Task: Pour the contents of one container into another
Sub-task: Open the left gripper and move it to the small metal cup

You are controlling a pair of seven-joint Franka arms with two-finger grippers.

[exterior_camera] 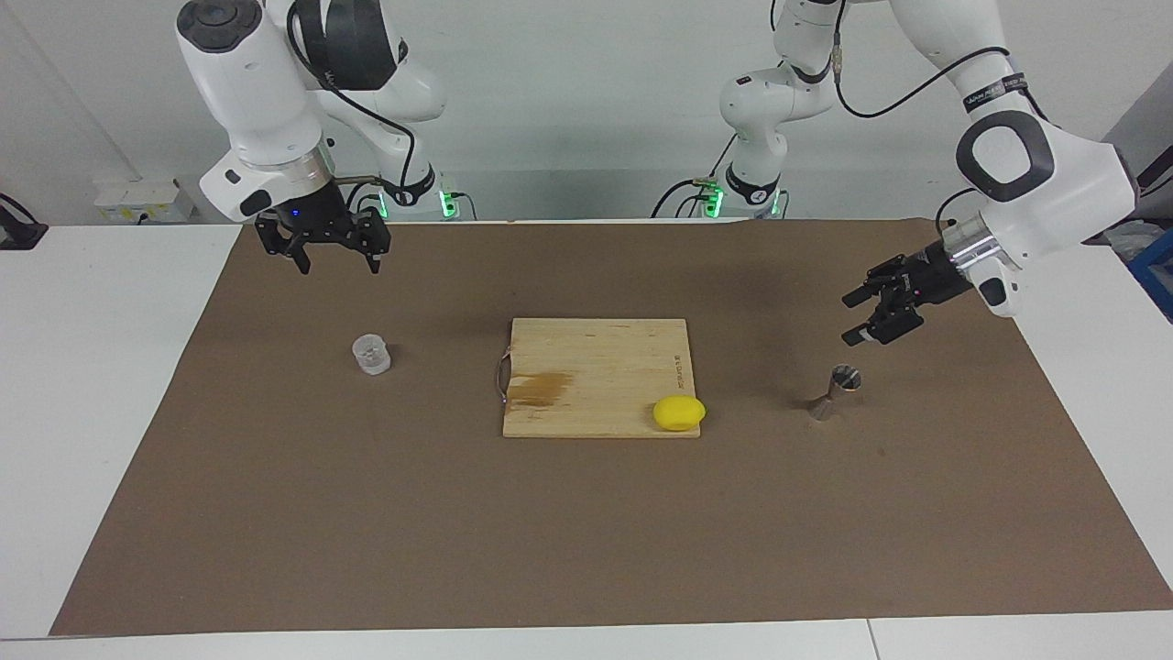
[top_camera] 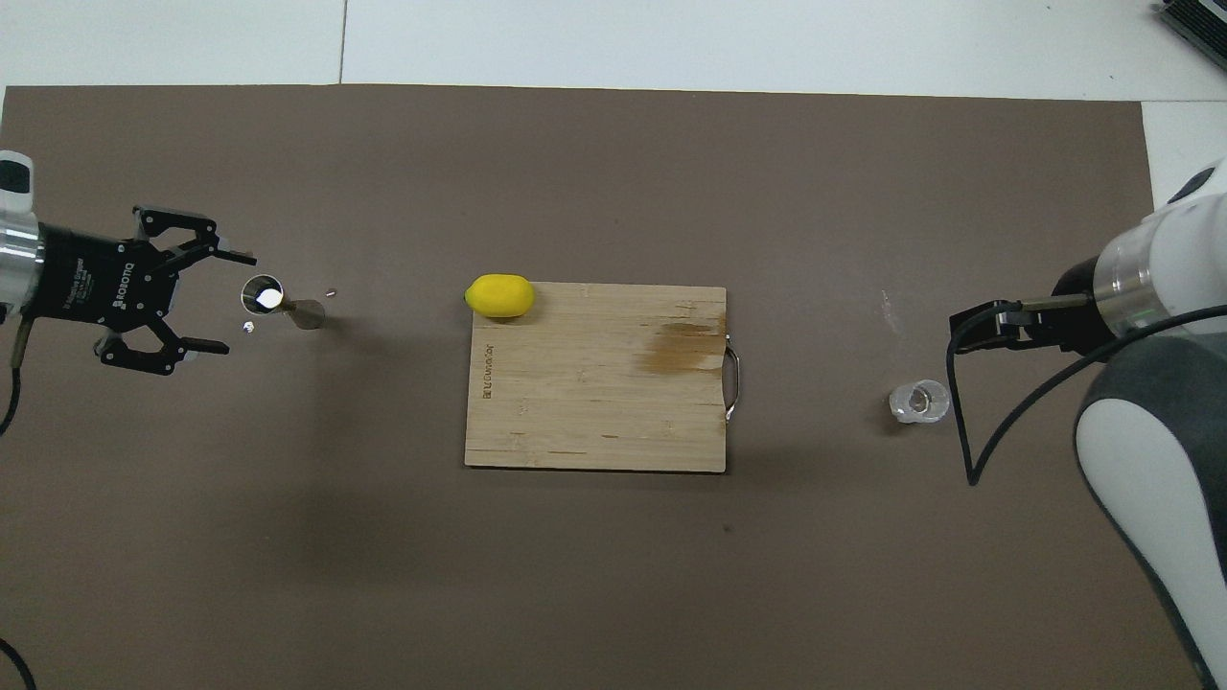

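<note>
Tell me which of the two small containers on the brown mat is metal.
The shiny steel hourglass-shaped jigger, toward the left arm's end. The clear glass cup, toward the right arm's end, is see-through.

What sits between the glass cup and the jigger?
The cutting board, with the lemon on its corner, lies between glass cup and jigger; clearest overhead.

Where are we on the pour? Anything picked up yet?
Nothing done yet. The glass cup and jigger both stand untouched on the mat. Right gripper hangs open above the mat near the cup; left gripper open near the jigger. Grasping, pouring remain.
</note>
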